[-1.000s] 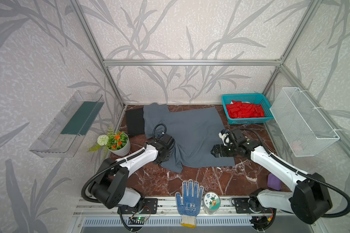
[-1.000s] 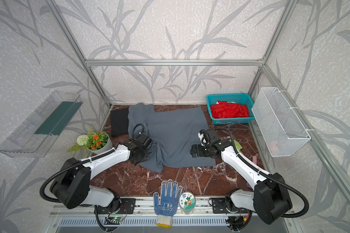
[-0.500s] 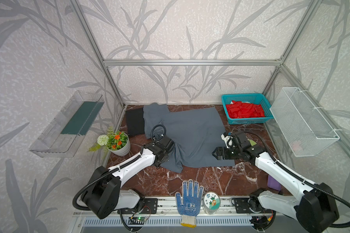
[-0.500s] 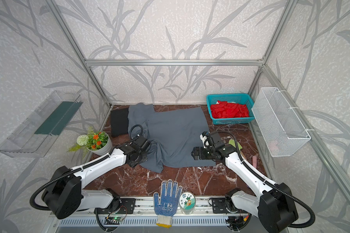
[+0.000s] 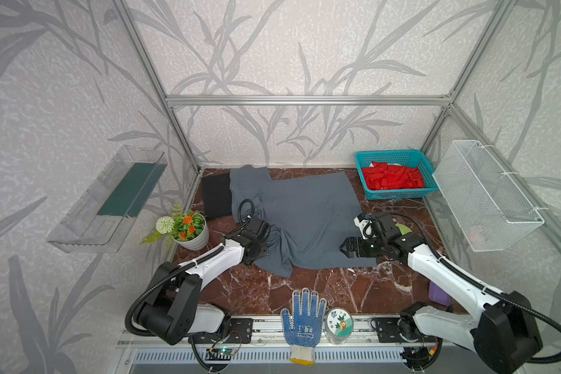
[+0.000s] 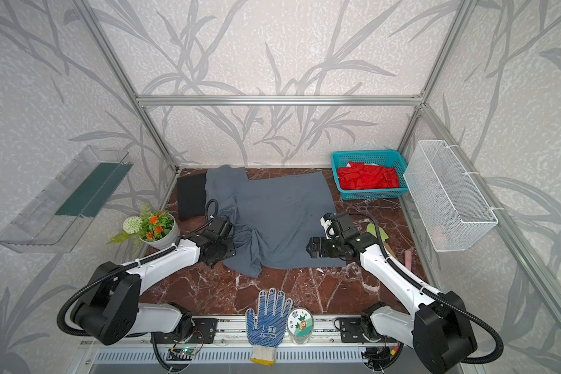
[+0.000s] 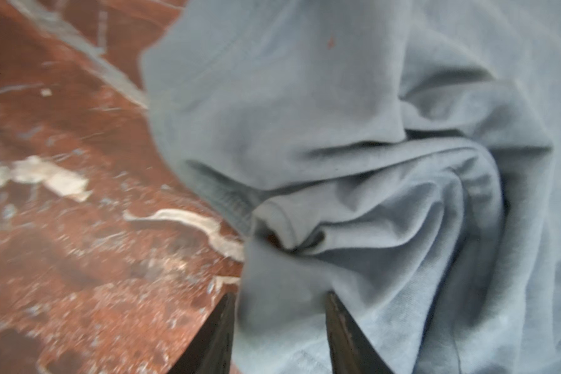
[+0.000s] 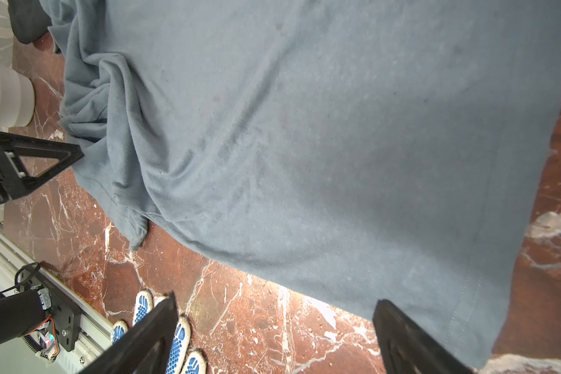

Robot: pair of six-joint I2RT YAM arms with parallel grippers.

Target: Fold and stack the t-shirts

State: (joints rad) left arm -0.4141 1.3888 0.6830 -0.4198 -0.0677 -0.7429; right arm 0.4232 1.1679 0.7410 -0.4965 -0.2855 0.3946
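Note:
The slate grey t-shirt (image 5: pixel 308 220) (image 6: pixel 282 213) lies spread on the marble table, bunched into folds along its left side. The black t-shirt (image 5: pixel 216 197) (image 6: pixel 191 197) lies folded at the back left, its right edge under the grey one. My left gripper (image 5: pixel 266 241) (image 6: pixel 232 241) sits at those folds. In the left wrist view a roll of grey cloth (image 7: pixel 337 129) fills the gap of the left gripper (image 7: pixel 279 298) and touches both fingers. My right gripper (image 5: pixel 342 249) (image 6: pixel 309 249) (image 8: pixel 274 301) stands wide open at the shirt's front right hem (image 8: pixel 434 307), with bare marble between its fingers.
A teal basket (image 5: pixel 389 153) of red cloth stands at the back right, beside a wire basket (image 5: pixel 486 197) on the right wall. A flower pot (image 5: pixel 188 230) stands by the left arm. A blue-dotted glove (image 5: pixel 303 320) and a round tin (image 5: pixel 339 323) lie on the front rail.
My right gripper has slid a little toward the front edge along the shirt's right side, staying open. The left gripper has stayed at the bunched cloth while its arm shifted.

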